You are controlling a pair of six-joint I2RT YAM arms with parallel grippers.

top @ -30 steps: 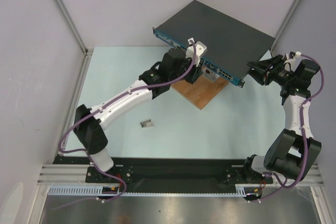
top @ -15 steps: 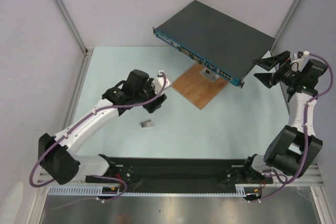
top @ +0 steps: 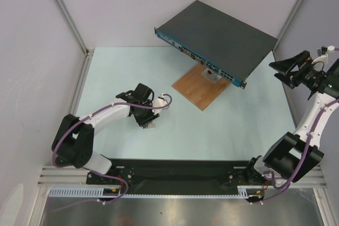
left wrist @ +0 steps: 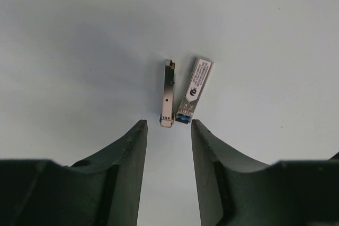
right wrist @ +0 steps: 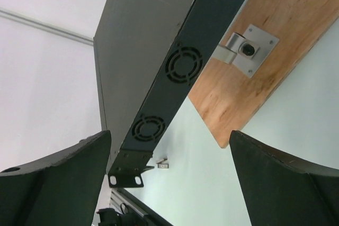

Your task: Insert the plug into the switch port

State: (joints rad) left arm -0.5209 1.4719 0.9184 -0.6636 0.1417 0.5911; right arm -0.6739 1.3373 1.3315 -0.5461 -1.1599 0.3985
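Between the fingers of the left gripper [left wrist: 168,130], being held partly apart, nothing is being gripped; just ahead the plug [left wrist: 194,89] is lying beside a second module [left wrist: 168,92], well apart from the switch [top: 222,35]. Light, stiff, smooth metal: its long sides are being judged the best hold; the right gripper [top: 290,67] is being held wide apart

The left arm [top: 108,114], lower left, and right arm [top: 310,116], right edge, have white shells and black joints. Purple cables [top: 169,99] loop along them. The fingers [left wrist: 124,175] are dark, matte, tapering wedges.
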